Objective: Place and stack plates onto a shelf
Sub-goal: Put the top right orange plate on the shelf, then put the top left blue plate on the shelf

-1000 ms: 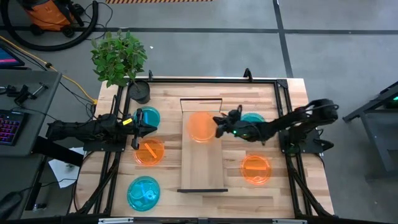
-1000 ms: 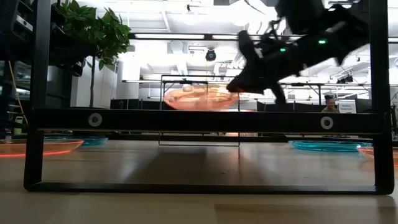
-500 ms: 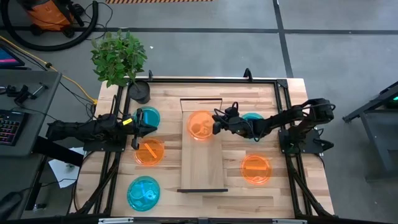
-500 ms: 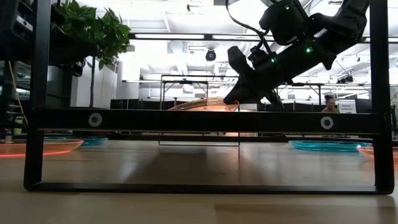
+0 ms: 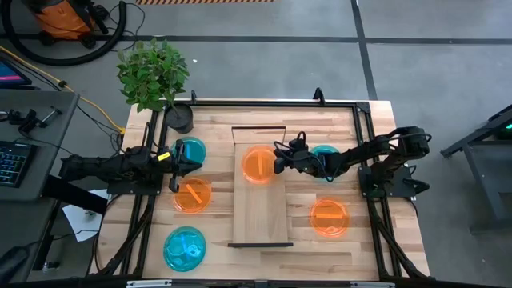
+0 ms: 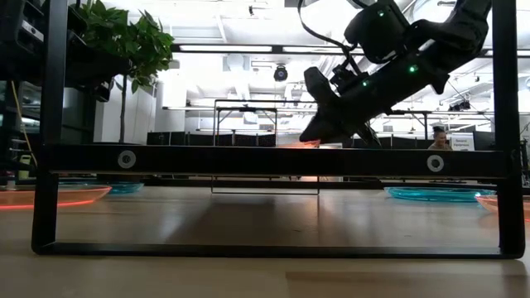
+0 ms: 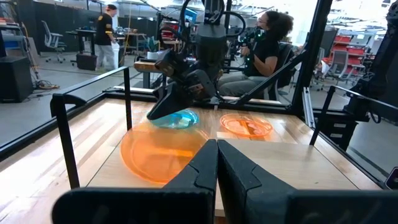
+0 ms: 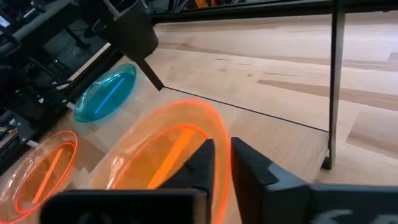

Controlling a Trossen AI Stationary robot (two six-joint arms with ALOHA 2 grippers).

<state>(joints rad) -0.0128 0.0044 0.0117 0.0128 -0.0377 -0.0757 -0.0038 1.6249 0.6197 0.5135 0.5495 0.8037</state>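
One orange plate [image 5: 258,163] down on the shelf [image 5: 260,220], flat or very nearly so. Lies straight ahead of the right gripper [image 5: 279,160], near rim caught between its fingers, rest of the disc spreading away from the fingertips across the board's width. From bench height, hardly shows above the shelf's front bar. Looks pinched by the rim, with only a thin gap between the fingers in the right wrist view.

Calls next, in all likelihood, for letting go and backing out along the arm's own line, away from the plate, so as not to drag it off its spot.

Behind that gripper, under its arm, a cyan plate [image 5: 324,152] on the bench [image 5: 320,248]; farther back and off to one side, a second orange plate [image 5: 329,217], both well within the right arm's reach.

Left gripper [image 5: 176,165] well apart beyond the shelf's other long edge, fingers closed on nothing, parked between a second cyan plate [image 5: 190,150] and a third orange plate [image 5: 192,195].
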